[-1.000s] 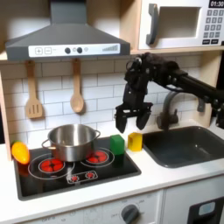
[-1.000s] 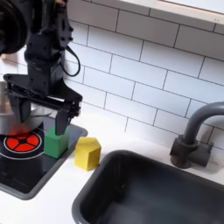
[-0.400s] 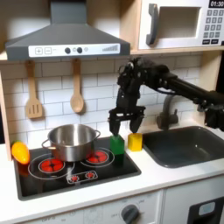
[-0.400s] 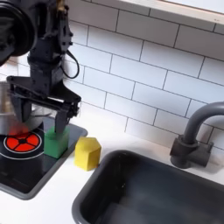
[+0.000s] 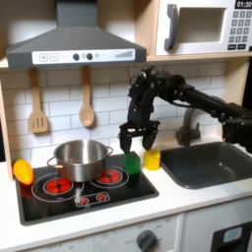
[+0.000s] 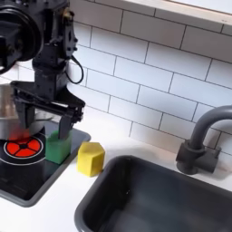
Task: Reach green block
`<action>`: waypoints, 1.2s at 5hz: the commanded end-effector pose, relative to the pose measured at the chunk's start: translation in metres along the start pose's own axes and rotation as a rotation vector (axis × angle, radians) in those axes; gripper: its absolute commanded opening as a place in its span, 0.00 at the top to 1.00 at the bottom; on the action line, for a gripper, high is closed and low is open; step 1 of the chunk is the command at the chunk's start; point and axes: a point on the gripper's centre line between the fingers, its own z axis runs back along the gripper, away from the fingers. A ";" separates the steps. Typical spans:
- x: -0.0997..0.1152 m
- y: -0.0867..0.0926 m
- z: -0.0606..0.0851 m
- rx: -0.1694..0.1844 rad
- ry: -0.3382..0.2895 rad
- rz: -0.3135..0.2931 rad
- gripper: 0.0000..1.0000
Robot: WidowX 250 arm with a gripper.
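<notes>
Second exterior view | fingers (image 6: 27, 111) apart above green block (image 6: 59, 146) (half-hidden) | contact unclear

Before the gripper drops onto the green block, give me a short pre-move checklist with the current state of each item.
1. Black gripper open, fingers spread: ok.
2. Small bright green cube-like block in sight on the stovetop's corner in the second exterior view: ok.
3. Gripper over the green block: ok; in both exterior views it hangs just above it.
4. Fingers straddling the block evenly: cannot tell.
5. Yellow block apart from the green one, on its right in the second exterior view: ok.
6. Steel pot clear of the fingers: cannot tell; it sits close by.
</notes>
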 end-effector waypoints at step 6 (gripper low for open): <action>0.013 -0.006 -0.031 0.013 0.065 -0.003 0.00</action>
